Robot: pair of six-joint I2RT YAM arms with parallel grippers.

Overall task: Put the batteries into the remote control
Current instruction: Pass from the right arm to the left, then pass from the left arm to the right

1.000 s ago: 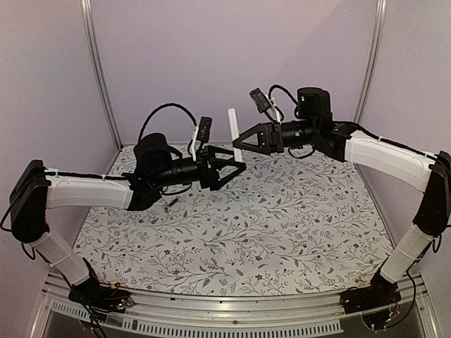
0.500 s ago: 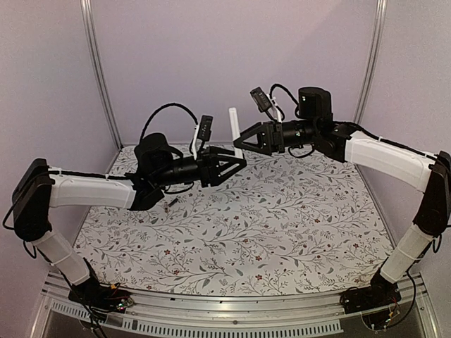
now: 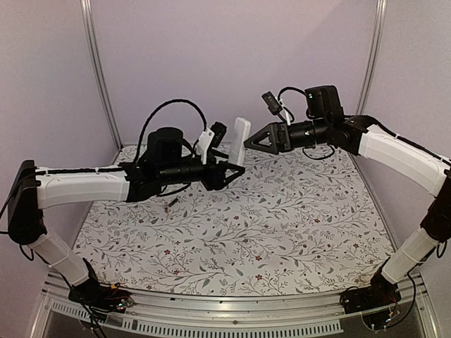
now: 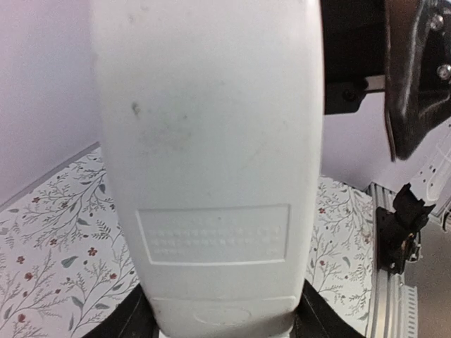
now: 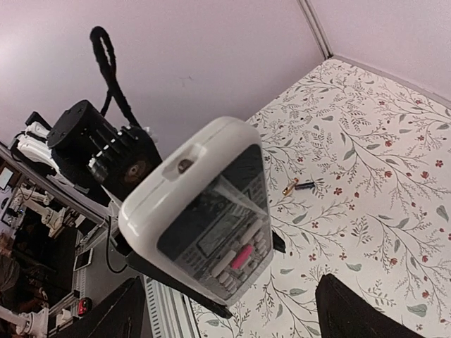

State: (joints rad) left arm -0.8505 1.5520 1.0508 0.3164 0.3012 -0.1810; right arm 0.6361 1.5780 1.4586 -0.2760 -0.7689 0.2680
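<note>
Pale lilac walls closed the space in. The back wall (image 3: 232, 63) was plain and unmarked, and the side walls (image 3: 42, 84) angled in from either side. A slim metal post stood in the left rear corner (image 3: 99, 77) and another in the right (image 3: 371, 56). The desk (image 3: 282, 232) wore a white cloth printed with grey leafy vines and small red flowers, lying flat to its edges. Along the near edge ran an aluminium rail (image 3: 232, 310), with a slotted white strip (image 3: 211, 329) just below it. The light was soft and even, leaving only faint shadows on the cloth.
</note>
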